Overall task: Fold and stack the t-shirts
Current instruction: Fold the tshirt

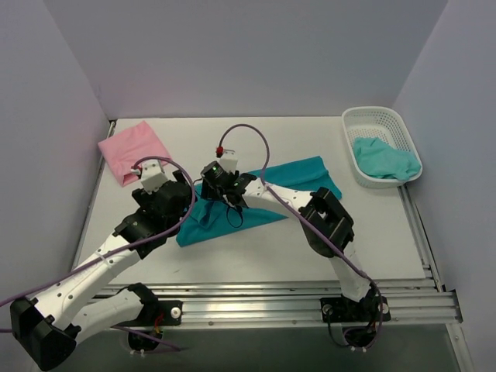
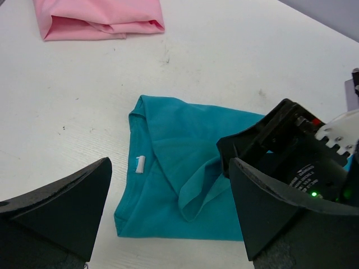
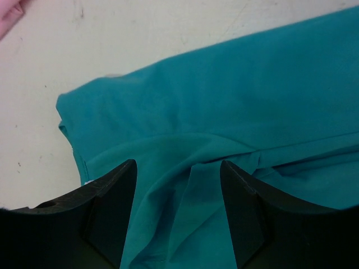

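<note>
I see deep teal cloth t-shirt (image 1: 298, 174) crumpled at centre of white bench (image 1: 232, 139). Left gripper (image 2: 168, 168) jaws spread wide, empty, above shirt's 9 o'clock end. Right gripper (image 3: 178, 168) jaws half apart astride raised teal fold; cannot tell if pinched. Folded pale pink t-shirt (image 1: 132, 149) at 10 o'clock. Aqua-green t-shirt (image 1: 385, 159) in white lattice basket (image 1: 372, 112) at 2 o'clock.

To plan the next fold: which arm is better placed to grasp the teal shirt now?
Right. The right gripper straddles a raised fold of the teal shirt; the left gripper hovers open above its end.
</note>
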